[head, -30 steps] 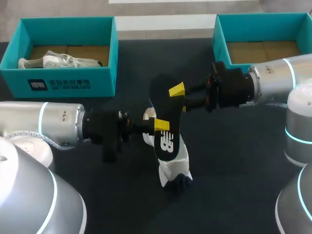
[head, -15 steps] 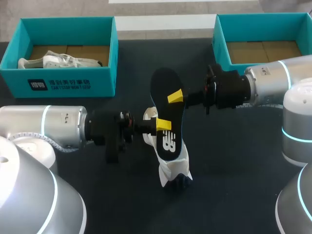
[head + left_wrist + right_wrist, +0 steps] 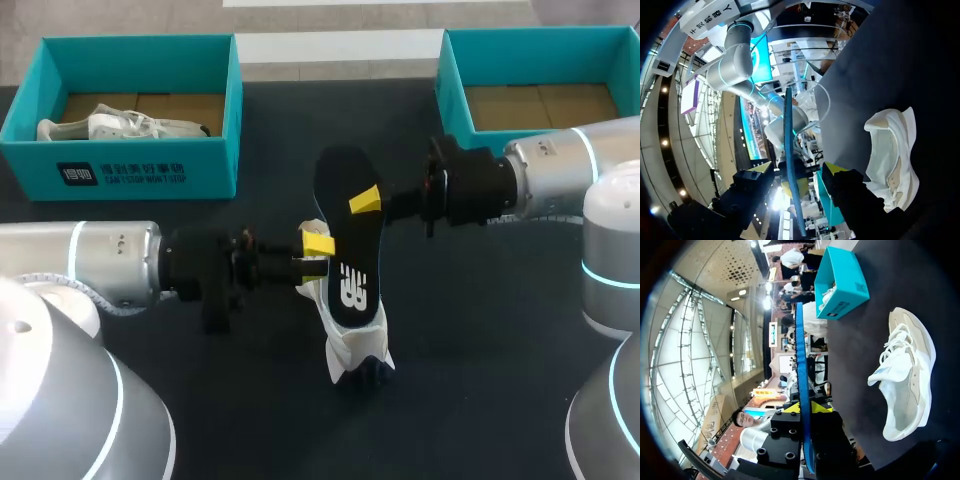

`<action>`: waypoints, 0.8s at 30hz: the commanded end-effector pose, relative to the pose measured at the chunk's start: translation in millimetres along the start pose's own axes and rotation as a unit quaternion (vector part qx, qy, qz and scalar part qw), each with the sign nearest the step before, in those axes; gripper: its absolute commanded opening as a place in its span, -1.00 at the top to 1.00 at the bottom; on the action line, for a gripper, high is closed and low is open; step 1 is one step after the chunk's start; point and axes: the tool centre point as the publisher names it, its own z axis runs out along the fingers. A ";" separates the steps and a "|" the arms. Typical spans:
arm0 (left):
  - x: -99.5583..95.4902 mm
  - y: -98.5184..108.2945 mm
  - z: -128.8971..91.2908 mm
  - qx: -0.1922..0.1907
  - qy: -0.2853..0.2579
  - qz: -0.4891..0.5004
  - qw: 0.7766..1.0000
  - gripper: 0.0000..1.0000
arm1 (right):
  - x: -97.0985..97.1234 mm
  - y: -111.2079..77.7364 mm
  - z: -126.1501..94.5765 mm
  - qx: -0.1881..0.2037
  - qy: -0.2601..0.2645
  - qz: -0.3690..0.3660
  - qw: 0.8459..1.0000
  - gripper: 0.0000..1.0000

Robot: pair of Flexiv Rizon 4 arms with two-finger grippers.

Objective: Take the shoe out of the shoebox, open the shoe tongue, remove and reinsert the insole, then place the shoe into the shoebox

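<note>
step in hand: the insole (image 3: 345,238) is out of the shoe (image 3: 358,345), so reinsertion is being judged as the step now due.
insole: it is being held roughly flat, well above the shoe; the two are not touching.
right gripper (image 3: 365,200): its fingers (image 3: 821,407) are being pressed onto the insole from both faces, at its far half.
left gripper (image 3: 318,243): its fingers (image 3: 761,169) are being held apart, one on each side of the insole, with a gap showing on both sides.
shoe: it is being rested on the dark table (image 3: 480,330) below the insole, with its mouth spread wide in the left wrist view.
doing it well: the insole's toe end is best lined up with the mouth and fed in at a shallow slant. the shoe should be steadied by the left gripper so it is not being pushed along.
risk: the insole may get folded against the collar.
shoebox (image 3: 452,75): it is being left empty at the far right, well apart from the shoe.
</note>
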 end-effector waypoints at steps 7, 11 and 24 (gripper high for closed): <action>-8.6 11.7 -30.1 -0.045 0.046 -0.019 0.998 -1.00 | -10.3 -4.0 -1.1 -0.008 0.003 0.007 1.000 1.00; -16.5 20.2 -30.4 -0.056 0.102 -0.054 0.992 -1.00 | -14.7 -4.8 -1.0 -0.011 0.003 0.007 1.000 1.00; -24.1 33.4 -30.8 -0.089 0.293 -0.094 0.947 -1.00 | -24.4 -9.8 1.8 -0.015 0.004 0.008 1.000 1.00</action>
